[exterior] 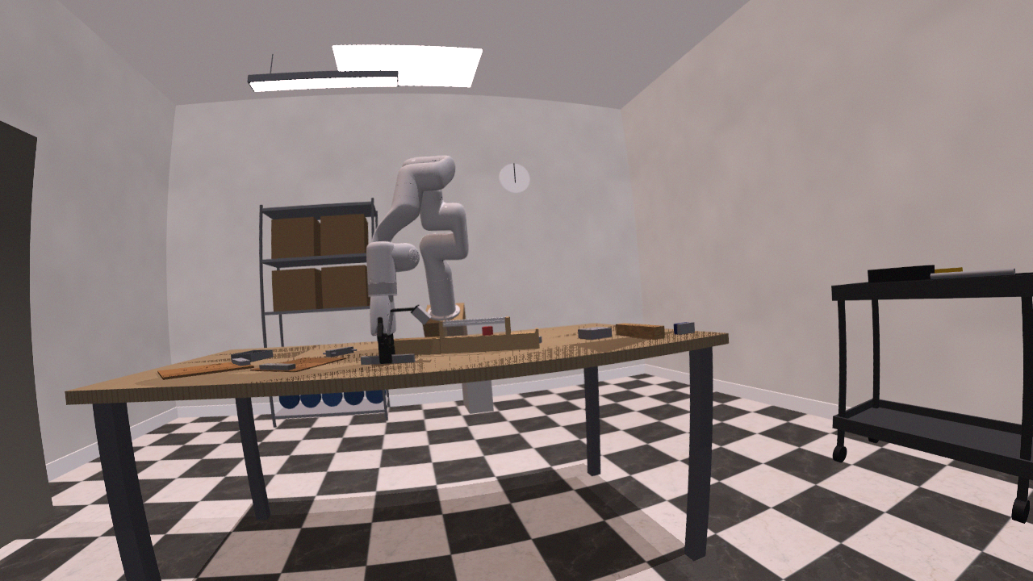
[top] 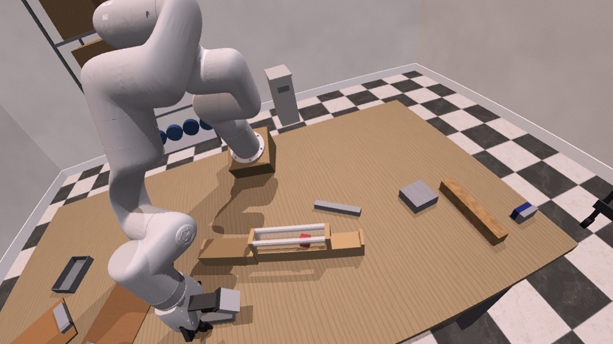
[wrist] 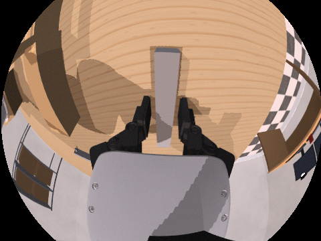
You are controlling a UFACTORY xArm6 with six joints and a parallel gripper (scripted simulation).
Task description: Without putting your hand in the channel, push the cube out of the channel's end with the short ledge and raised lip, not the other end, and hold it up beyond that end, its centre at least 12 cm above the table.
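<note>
So far, your part-open gripper (top: 197, 332) (exterior: 386, 348) (wrist: 164, 106) straddles the grey bar (top: 221, 317) (exterior: 404, 358) (wrist: 166, 97) near the table's front edge, ungripped; pushing and lifting the cube (top: 305, 239) (exterior: 487, 330) remain.

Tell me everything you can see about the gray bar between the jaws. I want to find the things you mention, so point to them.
The gray bar (top: 223, 317) (exterior: 403, 359) (wrist: 167, 84) is long, straight, square-edged and plain, with a smooth matte look; its material is unclear. It lies flat on the wooden table (top: 402, 158) (exterior: 505, 361) (wrist: 234, 67), partly shadowed. The open jaws straddle one end, with a visible gap on each side.
</note>
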